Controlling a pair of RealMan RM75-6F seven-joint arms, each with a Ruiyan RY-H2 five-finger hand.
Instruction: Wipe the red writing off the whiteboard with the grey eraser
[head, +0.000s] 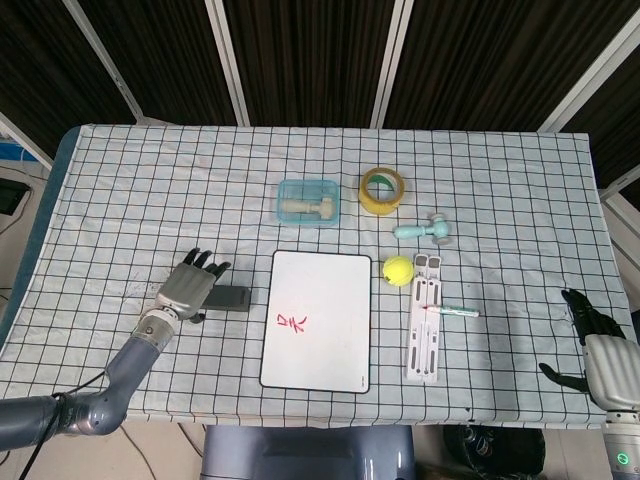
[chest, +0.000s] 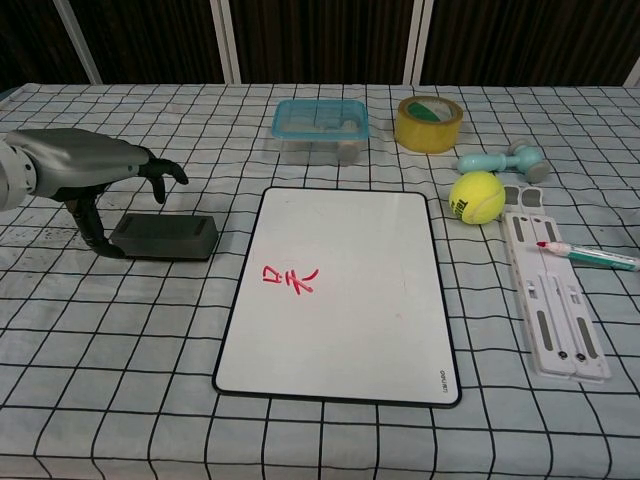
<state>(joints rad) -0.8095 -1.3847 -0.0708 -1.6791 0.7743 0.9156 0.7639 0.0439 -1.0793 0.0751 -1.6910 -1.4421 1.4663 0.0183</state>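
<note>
The grey eraser (head: 234, 298) (chest: 172, 236) lies on the checked cloth just left of the whiteboard (head: 330, 350) (chest: 360, 330). Red writing (head: 292, 322) (chest: 288, 279) sits in the board's left middle. My left hand (head: 190, 286) (chest: 98, 168) hovers over the eraser's left end with fingers spread above it and the thumb hanging down beside that end; it holds nothing. My right hand (head: 598, 352) hovers open above the table's near right corner, far from the board, and the chest view does not show it.
Behind the board stand a blue lidded box (head: 308, 201) and a yellow tape roll (head: 384, 189). To its right are a tennis ball (head: 398, 269), a teal tool (head: 425, 231), a white rack (head: 424, 335) and a pen (head: 452, 311).
</note>
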